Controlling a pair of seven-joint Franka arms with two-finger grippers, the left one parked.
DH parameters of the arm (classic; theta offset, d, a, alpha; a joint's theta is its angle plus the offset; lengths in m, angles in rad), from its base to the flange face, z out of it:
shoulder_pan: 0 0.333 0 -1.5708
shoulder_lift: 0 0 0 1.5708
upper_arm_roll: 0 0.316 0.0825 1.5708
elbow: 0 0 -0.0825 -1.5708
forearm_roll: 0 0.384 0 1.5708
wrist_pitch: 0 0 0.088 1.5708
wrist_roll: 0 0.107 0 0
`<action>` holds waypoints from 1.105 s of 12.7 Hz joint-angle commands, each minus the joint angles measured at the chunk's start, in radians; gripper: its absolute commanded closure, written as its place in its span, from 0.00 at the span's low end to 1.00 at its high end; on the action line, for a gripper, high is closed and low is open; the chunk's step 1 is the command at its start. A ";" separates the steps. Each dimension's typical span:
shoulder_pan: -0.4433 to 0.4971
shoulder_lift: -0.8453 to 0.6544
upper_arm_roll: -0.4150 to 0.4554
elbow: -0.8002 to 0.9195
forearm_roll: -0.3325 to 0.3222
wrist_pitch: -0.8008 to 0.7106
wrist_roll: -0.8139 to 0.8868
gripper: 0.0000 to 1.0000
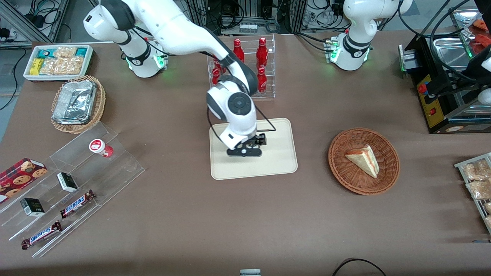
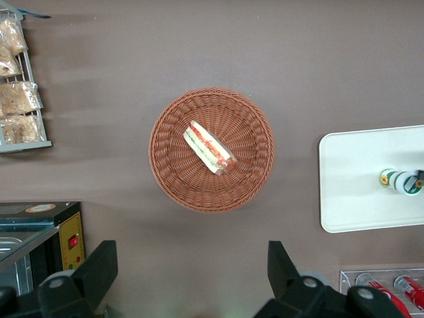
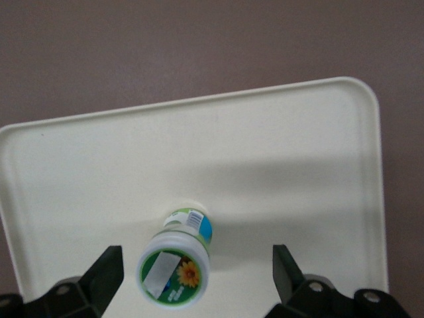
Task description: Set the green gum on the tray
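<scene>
The green gum (image 3: 177, 262) stands upright on the cream tray (image 3: 285, 152), its white lid with the green mark facing up. My right gripper (image 3: 197, 275) hangs open just above it, one finger (image 3: 106, 271) on each side of the bottle, neither touching it. In the front view the gripper (image 1: 245, 150) is over the middle of the tray (image 1: 276, 161) and hides the bottle. The left wrist view shows the gum (image 2: 401, 181) on the tray (image 2: 351, 179).
A clear rack of red bottles (image 1: 251, 65) stands farther from the front camera than the tray. A wicker basket with a sandwich (image 1: 363, 160) lies toward the parked arm's end. A clear stepped stand with the red gum (image 1: 100, 147) and snack bars lies toward the working arm's end.
</scene>
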 commanded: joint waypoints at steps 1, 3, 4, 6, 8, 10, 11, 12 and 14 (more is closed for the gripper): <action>-0.087 -0.260 0.008 -0.161 0.024 -0.070 -0.115 0.00; -0.140 -0.405 0.006 -0.261 0.024 -0.148 -0.204 0.00; -0.173 -0.449 0.006 -0.270 0.022 -0.224 -0.240 0.00; -0.241 -0.531 0.004 -0.271 0.022 -0.367 -0.326 0.00; -0.316 -0.599 0.004 -0.271 0.022 -0.465 -0.371 0.00; -0.383 -0.656 0.001 -0.269 0.015 -0.530 -0.412 0.00; -0.416 -0.677 0.000 -0.268 0.012 -0.553 -0.412 0.00; -0.445 -0.693 -0.002 -0.261 0.007 -0.567 -0.412 0.00; -0.526 -0.705 0.001 -0.243 0.007 -0.602 -0.448 0.00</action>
